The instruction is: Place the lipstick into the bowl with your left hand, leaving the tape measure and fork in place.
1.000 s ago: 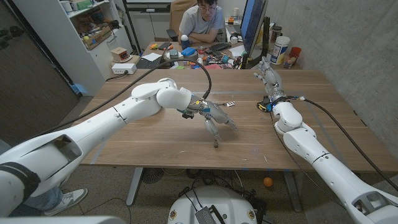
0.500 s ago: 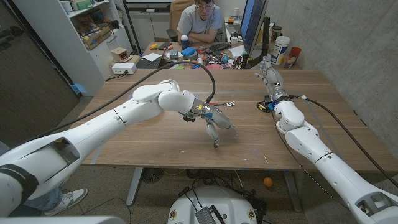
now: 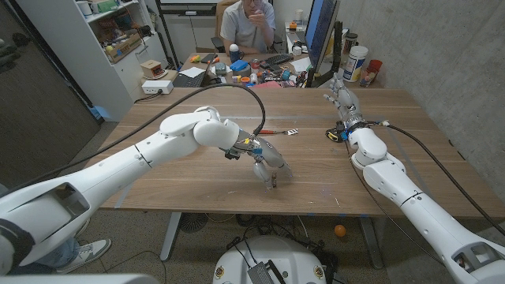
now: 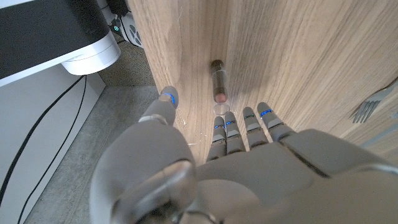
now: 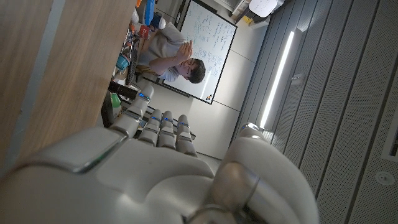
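Observation:
The lipstick (image 3: 273, 184) is a small dark tube on the wooden table (image 3: 189, 177), near its front edge. My left hand (image 3: 268, 162) hovers just over it with fingers spread and pointing down, gripping nothing. In the left wrist view the lipstick (image 4: 217, 81) sits just past the fingertips (image 4: 239, 121) of my left hand (image 4: 242, 168), between them and the thumb side. The fork (image 3: 288, 132) lies farther back on the table, and its tines (image 4: 372, 106) show in the left wrist view. The yellow and black tape measure (image 3: 334, 134) sits by my right hand (image 3: 342, 98), which points level toward the back of the table and holds nothing.
A person sits behind the table at a cluttered desk (image 3: 237, 75) with small objects and a monitor (image 3: 319, 31). A white shelf unit (image 3: 118, 39) stands at the back left. The table's front edge (image 3: 237, 211) runs just below the lipstick.
My left arm swung a little to the left and the hand closed in over the lipstick. The lipstick, fork and tape measure stayed put. The right arm is still.

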Motion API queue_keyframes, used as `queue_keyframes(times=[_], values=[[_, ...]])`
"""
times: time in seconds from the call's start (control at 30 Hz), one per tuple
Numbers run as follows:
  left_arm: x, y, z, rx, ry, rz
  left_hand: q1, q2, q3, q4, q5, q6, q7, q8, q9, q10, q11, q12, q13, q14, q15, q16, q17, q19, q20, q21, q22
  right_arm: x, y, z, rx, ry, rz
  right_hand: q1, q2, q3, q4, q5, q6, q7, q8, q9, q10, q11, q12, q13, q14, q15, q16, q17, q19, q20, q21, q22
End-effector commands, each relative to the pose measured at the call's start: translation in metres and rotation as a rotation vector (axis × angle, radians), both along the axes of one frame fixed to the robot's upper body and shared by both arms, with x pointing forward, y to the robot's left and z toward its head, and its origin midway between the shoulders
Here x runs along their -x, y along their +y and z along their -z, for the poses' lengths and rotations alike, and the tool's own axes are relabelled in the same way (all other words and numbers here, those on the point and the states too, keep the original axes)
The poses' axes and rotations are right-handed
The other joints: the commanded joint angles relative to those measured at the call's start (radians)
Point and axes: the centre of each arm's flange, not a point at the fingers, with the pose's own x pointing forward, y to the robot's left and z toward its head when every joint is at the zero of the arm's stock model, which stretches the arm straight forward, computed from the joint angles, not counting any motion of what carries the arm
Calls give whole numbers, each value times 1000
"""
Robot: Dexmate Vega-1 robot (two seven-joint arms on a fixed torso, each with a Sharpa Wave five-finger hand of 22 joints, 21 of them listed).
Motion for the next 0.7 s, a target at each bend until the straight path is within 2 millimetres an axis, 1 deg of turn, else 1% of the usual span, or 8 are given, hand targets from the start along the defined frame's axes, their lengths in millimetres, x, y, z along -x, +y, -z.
queue_keyframes(times=[0.03, 0.13, 0.23, 0.3, 0.33, 0.37, 0.47, 0.7], values=[[-19, 13, 25, 122, 104, -44, 53, -3, -2, 1, -4, 70, -50, 25, 6, 54, -20, 24, 11, 59, -2, 21, 6, 84, 36, 15, 12, 14, -16, 22, -3, -16, 25, -4, 7, -4, -2, 10, 3, 0, -1, 4, 7, 4, -1, 2, 6, 12, 9, 2, 7, 4, -4, 3], [-27, 15, 30, 248, 148, -28, 188, 10, 6, -5, 2, 195, -85, 60, 12, 118, -21, 56, 33, 162, -1, 47, 10, 280, 36, 67, 15, 24, -27, 30, -13, -26, 56, -5, 6, -4, -2, 10, 5, 1, -1, 4, 9, 5, -1, 2, 8, 12, 9, 2, 8, 6, -5, 3], [-30, 13, 32, 343, 175, -24, 451, 58, -9, -13, 27, 417, -86, 127, 35, 296, -34, 139, 84, 379, -41, 137, 26, 610, 29, 175, 10, 34, -38, 38, -34, -21, 84, -5, 6, -5, -3, 9, 6, 1, -1, 4, 11, 6, -1, 2, 9, 14, 10, 1, 9, 7, -6, 3], [-30, 13, 33, 426, 186, -20, 566, 81, -17, -10, 36, 611, -40, 214, 72, 388, -56, 177, 116, 458, -81, 185, 43, 784, 5, 247, 6, 37, -44, 43, -51, -14, 93, -5, 5, -5, -3, 9, 7, 2, 0, 4, 12, 7, -1, 2, 9, 16, 9, 1, 9, 7, -7, 3], [-31, 13, 33, 473, 193, -15, 670, 91, 22, -17, 64, 747, 27, 291, 118, 461, -78, 201, 143, 530, -121, 201, 45, 899, -70, 310, 5, 39, -47, 45, -54, -10, 99, -6, 5, -6, -3, 9, 7, 1, 0, 4, 11, 8, -2, 2, 9, 16, 9, 0, 10, 8, -8, 3], [-32, 13, 33, 503, 200, -14, 721, 77, 46, -19, 92, 796, 50, 322, 140, 529, -61, 224, 160, 607, -146, 221, 49, 942, -124, 341, 4, 40, -49, 46, -57, -7, 105, -6, 5, -6, -3, 9, 7, 1, 0, 4, 12, 9, -2, 2, 9, 17, 10, 0, 9, 8, -8, 3], [-33, 12, 33, 559, 197, -11, 824, 37, 119, -11, 213, 900, 67, 399, 184, 730, -94, 305, 252, 839, -202, 292, 83, 999, -229, 410, 2, 43, -53, 48, -60, 2, 111, -7, 4, -7, -3, 9, 7, 2, 0, 4, 11, 10, -3, 2, 9, 18, 9, 0, 10, 9, -9, 3], [-36, 11, 33, 539, 200, -37, 847, 3, 131, -5, 300, 948, 42, 425, 175, 784, -108, 345, 364, 882, -211, 356, 188, 1028, -268, 460, 1, 45, -53, 48, -56, 17, 112, -12, 4, -10, -1, 8, 3, 2, -3, 4, 9, 11, -5, 3, 6, 22, 9, -1, 10, 12, -14, 3]])
